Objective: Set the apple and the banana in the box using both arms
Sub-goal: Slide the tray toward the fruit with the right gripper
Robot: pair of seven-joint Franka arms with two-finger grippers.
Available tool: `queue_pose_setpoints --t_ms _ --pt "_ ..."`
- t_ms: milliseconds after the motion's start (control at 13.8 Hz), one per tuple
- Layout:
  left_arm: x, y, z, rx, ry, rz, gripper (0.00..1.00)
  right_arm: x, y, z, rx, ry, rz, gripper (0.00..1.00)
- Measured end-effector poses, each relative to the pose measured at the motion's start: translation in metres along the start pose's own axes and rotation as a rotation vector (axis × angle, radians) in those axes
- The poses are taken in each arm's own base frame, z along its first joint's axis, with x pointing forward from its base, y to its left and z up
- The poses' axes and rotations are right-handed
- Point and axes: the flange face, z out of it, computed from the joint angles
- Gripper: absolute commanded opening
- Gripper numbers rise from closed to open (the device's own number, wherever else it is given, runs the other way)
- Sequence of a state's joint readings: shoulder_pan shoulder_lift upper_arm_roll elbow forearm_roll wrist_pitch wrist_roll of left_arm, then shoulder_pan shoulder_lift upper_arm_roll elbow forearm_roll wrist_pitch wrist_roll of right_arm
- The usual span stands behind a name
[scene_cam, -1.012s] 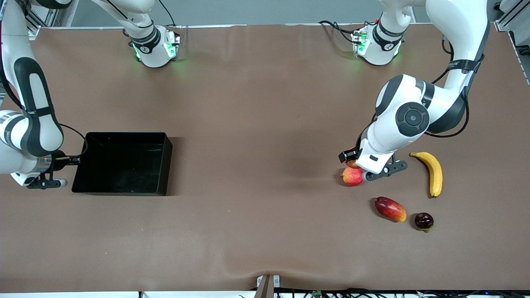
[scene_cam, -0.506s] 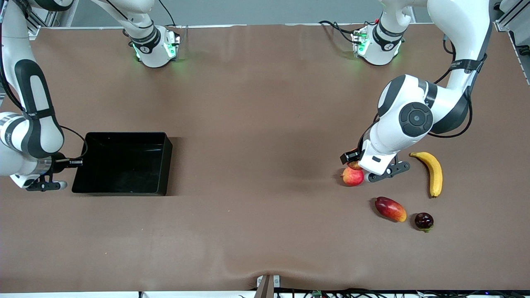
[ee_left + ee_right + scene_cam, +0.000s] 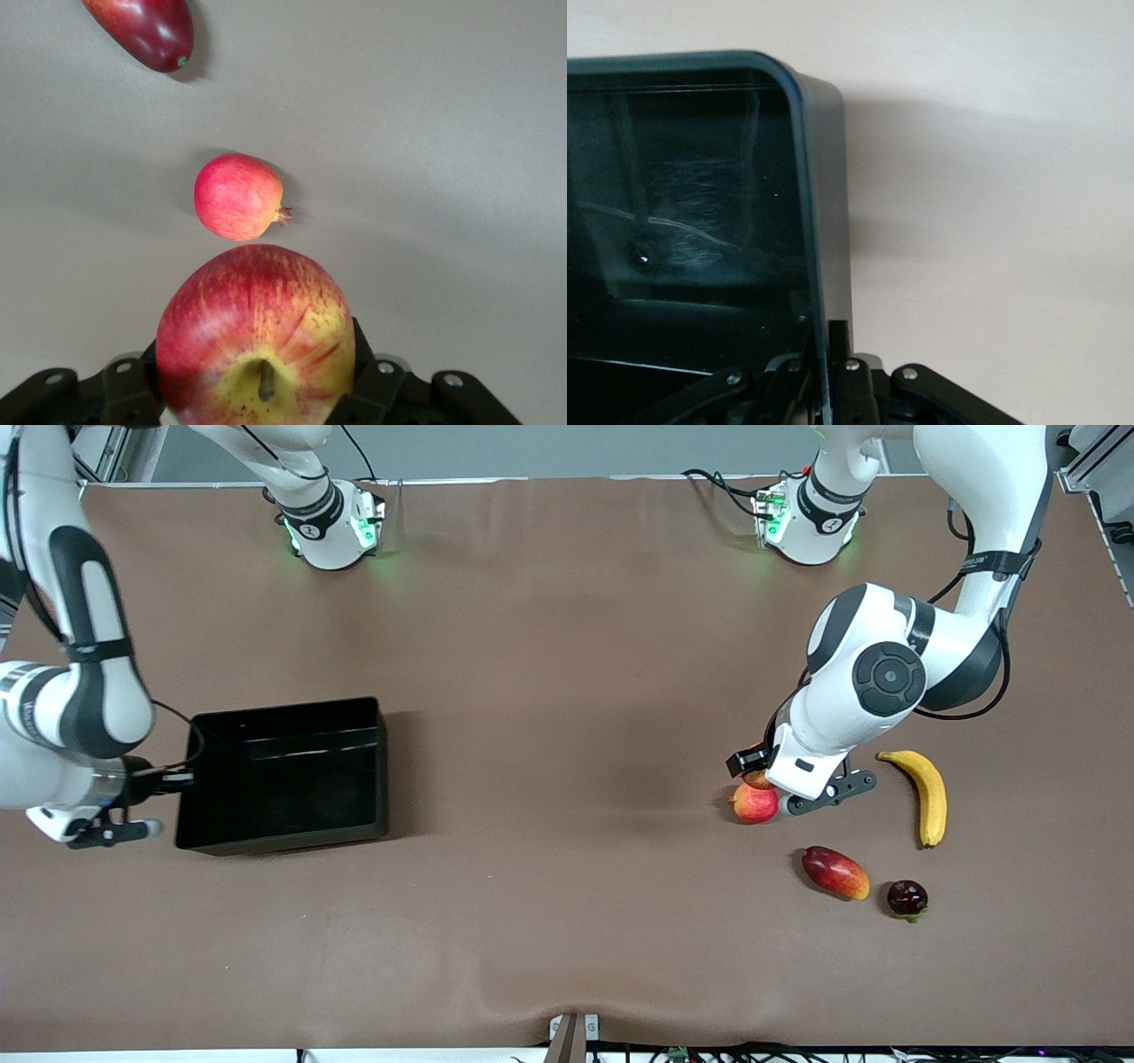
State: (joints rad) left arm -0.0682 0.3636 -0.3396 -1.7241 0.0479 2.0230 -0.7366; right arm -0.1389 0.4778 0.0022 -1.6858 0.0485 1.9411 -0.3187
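Note:
My left gripper (image 3: pixel 760 772) is shut on the apple (image 3: pixel 257 341), red with yellow streaks round its stem; in the front view only a sliver of the apple (image 3: pixel 756 779) shows under the hand, well above the table. The banana (image 3: pixel 926 795) lies on the table beside that hand, toward the left arm's end. My right gripper (image 3: pixel 182 779) is shut on the end wall of the black box (image 3: pixel 283 775); in the right wrist view the fingers (image 3: pixel 843 341) pinch the thin wall (image 3: pixel 819 177). The box holds no fruit.
A smoother pink-red pomegranate (image 3: pixel 754 803) lies right beside the held apple, nearer the front camera; it also shows in the left wrist view (image 3: pixel 237 197). A red-yellow mango (image 3: pixel 835 872) and a small dark fruit (image 3: pixel 907 898) lie nearer still. The brown table (image 3: pixel 567 691) spans between the arms.
The right arm has shifted the box toward the left arm's end of the table and turned it slightly. The left gripper with the apple has hardly moved.

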Motion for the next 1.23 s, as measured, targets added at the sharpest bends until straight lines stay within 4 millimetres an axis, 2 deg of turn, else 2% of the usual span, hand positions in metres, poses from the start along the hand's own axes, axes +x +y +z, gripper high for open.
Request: queue_pose_setpoints --t_ms 145,289,434,651,795,940,1157,1229 --pt "0.000 0.000 -0.003 0.001 -0.001 -0.004 0.00 0.014 -0.069 -0.003 0.033 0.004 0.004 0.00" --pt "0.001 0.001 -0.007 0.005 -0.005 -0.009 0.00 0.024 -0.146 0.003 0.077 -0.005 0.034 0.00" --pt "0.000 0.001 -0.008 0.007 -0.007 -0.011 0.00 0.026 -0.220 0.013 0.120 -0.026 0.074 0.00" --pt "0.000 0.001 -0.007 0.010 -0.010 -0.018 0.00 0.017 -0.324 0.026 0.142 -0.037 0.131 0.00" --pt "-0.001 0.002 -0.007 0.011 -0.012 -0.017 0.00 0.008 -0.384 0.040 0.145 -0.030 0.174 0.00" --pt "-0.002 0.002 -0.006 0.012 -0.014 -0.016 0.00 -0.003 -0.437 0.065 0.156 -0.028 0.220 0.00" --pt "-0.006 0.006 -0.003 0.017 -0.021 -0.028 0.00 -0.020 -0.500 0.106 0.190 -0.030 0.252 0.00" --pt "-0.011 0.011 -0.002 0.019 -0.023 -0.043 0.00 -0.025 -0.514 0.116 0.192 -0.028 0.252 0.12"
